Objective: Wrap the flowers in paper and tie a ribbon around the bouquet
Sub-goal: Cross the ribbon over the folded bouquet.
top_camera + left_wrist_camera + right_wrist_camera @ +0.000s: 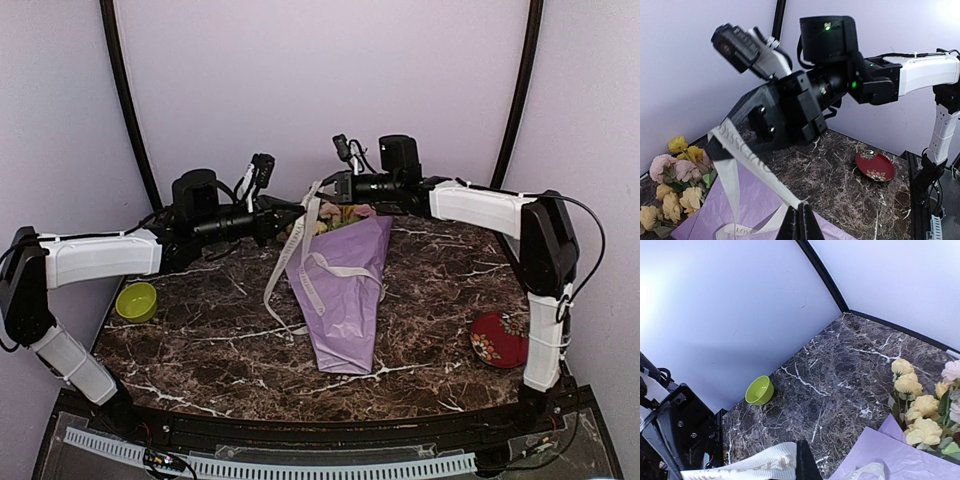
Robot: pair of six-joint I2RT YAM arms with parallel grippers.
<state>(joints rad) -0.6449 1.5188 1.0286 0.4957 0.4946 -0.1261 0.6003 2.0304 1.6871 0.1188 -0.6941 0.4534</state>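
Note:
The bouquet lies mid-table: flowers (345, 212) with yellow and pink blooms at the far end, stems inside a lilac paper (345, 310) cone. A cream ribbon (335, 268) loops across the cone and trails off its left side. My left gripper (800, 222) is shut on one stretch of ribbon (747, 162), which runs taut up to my right gripper (715, 147). The right gripper (802, 467) is shut on the printed ribbon (755, 465) beside its dark finger. Both grippers meet above the blooms, left gripper (295, 213) and right gripper (325, 188).
A green bowl (136, 301) sits near the table's left edge. A red flowered plate (497, 338) lies at the right, by the right arm's base. The dark marble table (220, 350) is ringed by lilac walls and two black poles.

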